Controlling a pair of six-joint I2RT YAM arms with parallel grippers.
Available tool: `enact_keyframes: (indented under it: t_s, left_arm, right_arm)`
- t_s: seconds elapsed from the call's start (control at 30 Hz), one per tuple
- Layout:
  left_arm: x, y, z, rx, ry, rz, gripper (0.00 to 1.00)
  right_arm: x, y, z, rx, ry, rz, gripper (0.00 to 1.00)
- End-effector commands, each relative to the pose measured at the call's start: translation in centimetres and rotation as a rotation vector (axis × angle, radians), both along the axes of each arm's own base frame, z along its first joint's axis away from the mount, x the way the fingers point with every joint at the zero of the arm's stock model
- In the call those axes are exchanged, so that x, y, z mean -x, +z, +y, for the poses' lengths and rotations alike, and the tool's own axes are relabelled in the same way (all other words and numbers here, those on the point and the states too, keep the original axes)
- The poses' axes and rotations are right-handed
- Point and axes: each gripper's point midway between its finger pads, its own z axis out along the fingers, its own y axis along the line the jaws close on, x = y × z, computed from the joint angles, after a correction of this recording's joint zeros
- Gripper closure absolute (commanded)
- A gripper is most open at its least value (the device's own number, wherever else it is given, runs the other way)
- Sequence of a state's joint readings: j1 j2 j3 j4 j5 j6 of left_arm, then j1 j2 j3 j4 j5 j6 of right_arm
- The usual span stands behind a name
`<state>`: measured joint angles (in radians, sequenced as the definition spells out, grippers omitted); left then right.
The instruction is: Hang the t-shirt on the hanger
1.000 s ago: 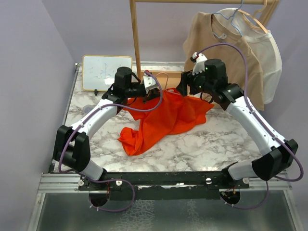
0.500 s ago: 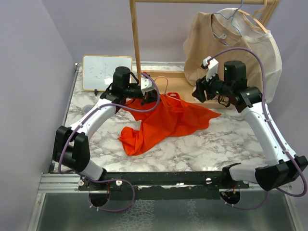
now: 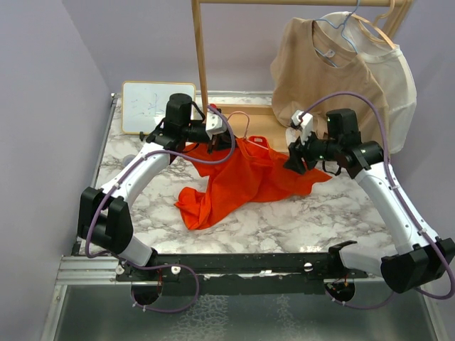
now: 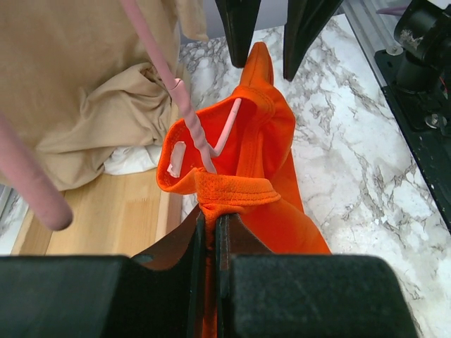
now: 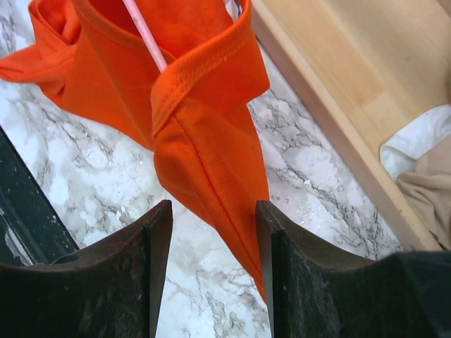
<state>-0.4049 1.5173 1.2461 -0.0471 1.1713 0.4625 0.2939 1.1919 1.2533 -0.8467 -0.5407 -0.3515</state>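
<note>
T-shirt (image 3: 238, 181): crumpled on the marble table (image 3: 298, 213), centre of the top view.
Right gripper (image 5: 211, 211): jaws apart, straddling an orange fold, centre right.
Left gripper (image 4: 209, 220): clamped on the collar hem, upper centre.
Hanger (image 4: 192, 127): pink wire running into the neck opening.

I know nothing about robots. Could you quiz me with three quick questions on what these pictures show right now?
1. True or false: the left gripper is shut on the neckband of the orange t-shirt.
2. Pick one. The right gripper is: A) open; B) shut tight with nothing in it; C) out of every camera's view.
3. Fill in: the thin wire hanger running into the t-shirt's neck opening is coloured ____.

Key: 1 true; 2 A; 3 pink.
</note>
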Motion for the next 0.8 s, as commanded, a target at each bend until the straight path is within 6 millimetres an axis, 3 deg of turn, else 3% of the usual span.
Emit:
enact_keyframes:
  t_s: [0.0, 0.23, 0.43, 0.6, 0.73, 0.77]
  left_arm:
    - [1.1, 2.3, 0.1, 0.039, -0.062, -0.045, 1.00]
    - [1.0, 2.3, 0.1, 0.041, -0.061, -0.039, 1.00]
    - [0.9, 2.5, -0.1, 0.048, -0.064, -0.030, 1.00]
    - [0.8, 2.7, -0.2, 0.056, -0.068, -0.010, 1.00]
    - [0.6, 2.7, -0.3, 0.058, -0.067, -0.001, 1.00]
    - [0.5, 2.6, -0.4, 0.056, -0.063, 0.002, 1.00]
  right_arm:
    - [-0.6, -0.4, 0.1, 0.006, 0.032, -0.045, 0.50]
    - [-1.5, -0.7, 0.7, -0.006, 0.070, -0.101, 0.49]
    - [-1.2, -1.3, 1.9, -0.055, 0.137, -0.105, 0.52]
    - [-1.2, -0.9, 2.8, -0.103, 0.173, -0.117, 0.69]
    - [-1.5, -0.5, 2.9, -0.104, 0.174, -0.126, 0.97]
    - [-1.6, -0.3, 2.8, -0.098, 0.168, -0.135, 0.99]
